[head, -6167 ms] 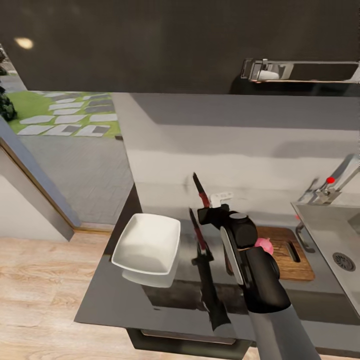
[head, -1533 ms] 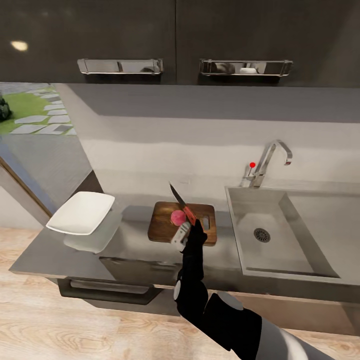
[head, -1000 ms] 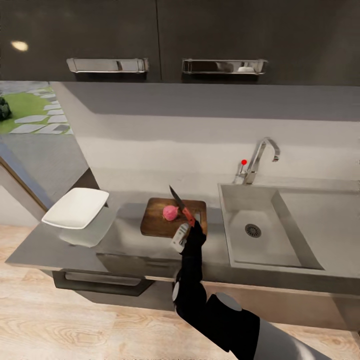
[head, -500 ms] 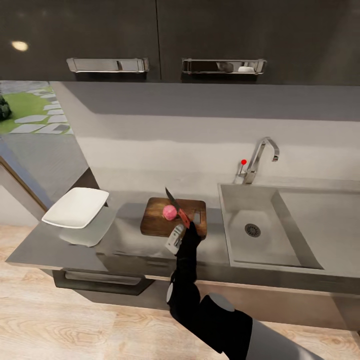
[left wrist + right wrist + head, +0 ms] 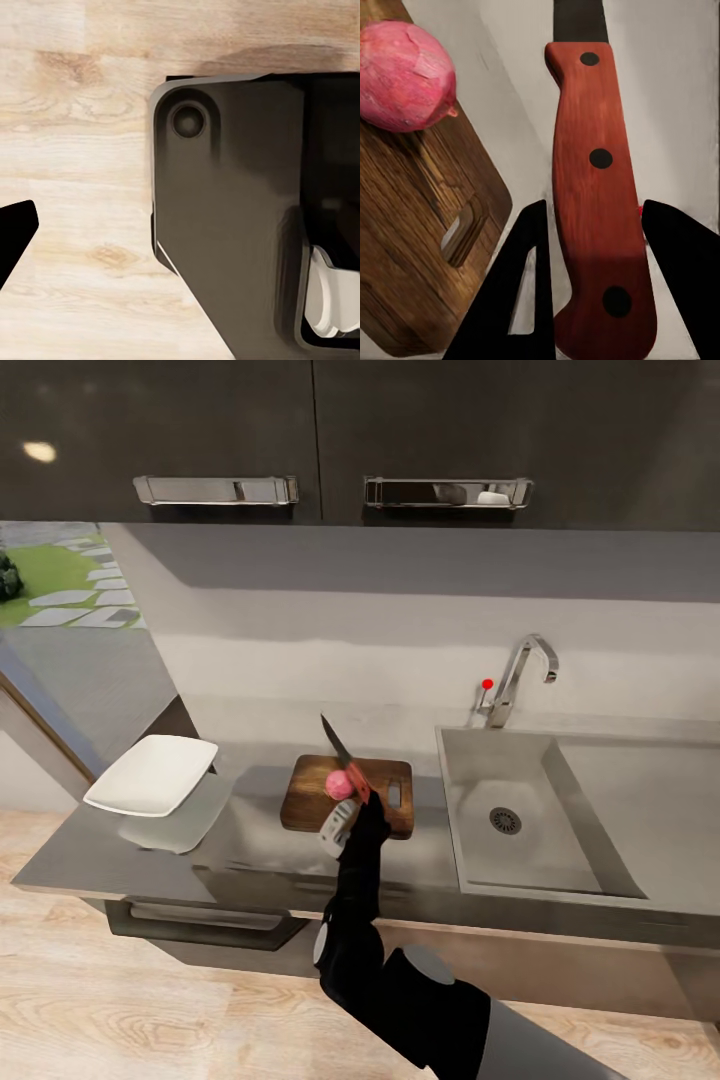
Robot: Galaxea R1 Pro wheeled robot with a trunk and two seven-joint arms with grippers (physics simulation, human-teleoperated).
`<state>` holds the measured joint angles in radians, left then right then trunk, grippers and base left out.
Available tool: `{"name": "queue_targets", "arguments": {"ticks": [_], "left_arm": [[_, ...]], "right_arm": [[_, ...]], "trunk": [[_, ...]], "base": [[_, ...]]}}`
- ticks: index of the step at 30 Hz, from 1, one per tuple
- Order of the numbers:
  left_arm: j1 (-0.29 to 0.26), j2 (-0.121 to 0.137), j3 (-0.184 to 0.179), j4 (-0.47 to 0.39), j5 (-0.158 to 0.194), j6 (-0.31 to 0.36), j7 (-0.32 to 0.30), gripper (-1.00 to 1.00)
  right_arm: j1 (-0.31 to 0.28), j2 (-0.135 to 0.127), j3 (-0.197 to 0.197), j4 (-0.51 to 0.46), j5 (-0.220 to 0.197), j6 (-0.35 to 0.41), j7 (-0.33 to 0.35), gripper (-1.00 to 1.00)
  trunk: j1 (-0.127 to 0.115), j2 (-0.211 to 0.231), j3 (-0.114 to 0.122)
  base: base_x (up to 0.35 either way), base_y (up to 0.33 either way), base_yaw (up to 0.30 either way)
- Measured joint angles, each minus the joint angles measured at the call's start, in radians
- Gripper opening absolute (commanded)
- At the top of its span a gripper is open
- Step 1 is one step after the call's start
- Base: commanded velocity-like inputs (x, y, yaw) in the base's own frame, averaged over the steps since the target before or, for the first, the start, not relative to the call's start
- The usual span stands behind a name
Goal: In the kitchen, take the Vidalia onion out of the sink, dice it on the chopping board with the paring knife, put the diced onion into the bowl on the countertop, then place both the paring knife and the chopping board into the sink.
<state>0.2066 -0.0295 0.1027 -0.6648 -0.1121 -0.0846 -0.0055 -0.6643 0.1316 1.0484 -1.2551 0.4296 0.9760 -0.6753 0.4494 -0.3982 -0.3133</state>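
While clenched on the red-handled paring knife point(image 5: 598, 195), the right gripper point(image 5: 352, 812) hovers over the brown wooden chopping board point(image 5: 310, 810). Beside the dark blade sits the round pink onion point(image 5: 338, 785).

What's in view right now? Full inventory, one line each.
Vidalia onion: 1, pinkish-red, whole, on the chopping board
chopping board: 1, brown wood, on the countertop left of the sink
paring knife: 1, red handle, dark blade, held above the board, blade pointing up and away
bowl: 1, white, at the countertop's left end
countertop: 1, glossy dark grey
sink: 1, grey steel, round drain, right of the board
tap: 1, chrome, red knob, behind the sink
upper cabinets: dark, two chrome handles
floor: pale wood
right gripper: black fingers either side of the knife handle
left gripper: state unclear
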Motion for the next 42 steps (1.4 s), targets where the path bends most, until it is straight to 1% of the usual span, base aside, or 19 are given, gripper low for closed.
{"name": "queue_targets", "arguments": {"ticks": [2, 8, 15, 23, 24, 25, 30, 42], "left_arm": [[0.0, 0.0, 0.0, 0.011, 0.0, -0.011, 0.0, 1.0], [0.0, 0.0, -0.001, 0.02, 0.0, -0.045, 0.0, 1.0], [0.0, 0.0, 0.0, 0.024, 0.0, -0.053, 0.0, 1.0], [0.0, 0.0, -0.001, 0.025, 0.0, -0.053, 0.0, 1.0], [0.0, 0.0, -0.001, 0.026, 0.0, -0.053, 0.0, 1.0], [0.0, 0.0, -0.001, 0.026, 0.0, -0.053, 0.0, 1.0], [0.0, 0.0, -0.001, 0.027, 0.0, -0.053, 0.0, 1.0], [0.0, 0.0, -0.001, 0.027, 0.0, -0.053, 0.0, 1.0]], "right_arm": [[0.0, 0.001, 0.0, 0.0, 0.011, 0.001, -0.011, -1.0], [0.0, -0.003, 0.0, 0.002, 0.04, 0.001, -0.009, -1.0], [0.0, -0.006, 0.001, 0.014, 0.037, 0.001, 0.003, -1.0], [0.0, -0.002, 0.001, 0.037, 0.036, 0.001, 0.049, -1.0], [0.0, -0.002, 0.002, 0.043, 0.035, 0.0, 0.073, -1.0], [0.0, -0.001, 0.002, 0.049, 0.036, 0.0, 0.079, -1.0], [0.0, 0.001, 0.009, 0.062, 0.037, 0.001, 0.087, -1.0], [0.0, 0.002, 0.01, 0.088, 0.037, 0.001, 0.088, -1.0]], "trunk": [[0.0, 0.0, 0.0], [0.0, 0.0, 0.0], [0.0, 0.0, 0.0], [0.0, 0.0, 0.0], [0.0, 0.0, 0.0], [0.0, 0.0, 0.0], [0.0, 0.0, 0.0], [0.0, 0.0, 0.0]], "base": [[0.0, 0.0, 0.0], [0.0, 0.0, 0.0], [0.0, 0.0, 0.0], [0.0, 0.0, 0.0], [0.0, 0.0, 0.0], [0.0, 0.0, 0.0], [0.0, 0.0, 0.0], [0.0, 0.0, 0.0]]}}
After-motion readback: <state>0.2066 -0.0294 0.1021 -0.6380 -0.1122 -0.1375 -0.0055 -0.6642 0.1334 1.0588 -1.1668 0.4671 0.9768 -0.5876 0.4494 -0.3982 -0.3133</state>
